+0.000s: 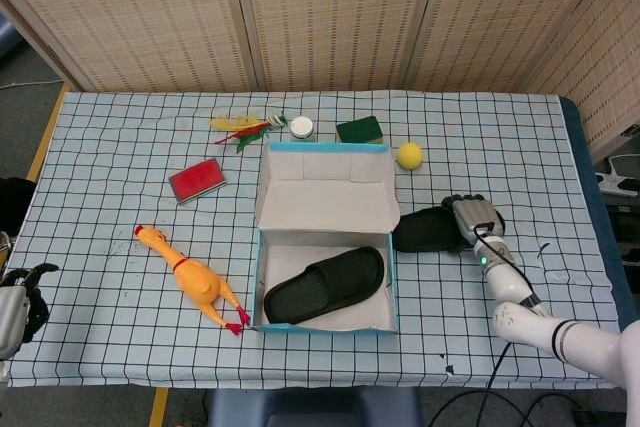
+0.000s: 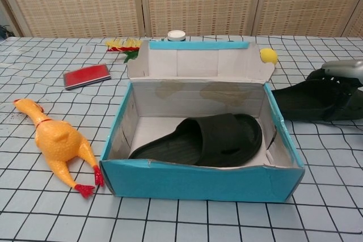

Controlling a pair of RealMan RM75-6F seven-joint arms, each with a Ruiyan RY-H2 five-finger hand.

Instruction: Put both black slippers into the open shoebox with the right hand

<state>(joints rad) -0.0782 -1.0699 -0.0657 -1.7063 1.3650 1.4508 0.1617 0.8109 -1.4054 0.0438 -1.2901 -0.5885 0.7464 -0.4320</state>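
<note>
While woven screens (image 1: 330,17) back the checked tablecloth (image 1: 110,157), the right robot hand (image 1: 477,219) grips a slipper (image 1: 425,230).

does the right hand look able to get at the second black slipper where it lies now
Probably yes: the right hand already rests on the slipper lying outside the shoebox, on the box's right side, with nothing between them.

Black slippers (image 1: 323,285); teal shoebox (image 1: 326,325); yellow ball (image 1: 409,155); checked tablecloth (image 1: 120,167)
</note>
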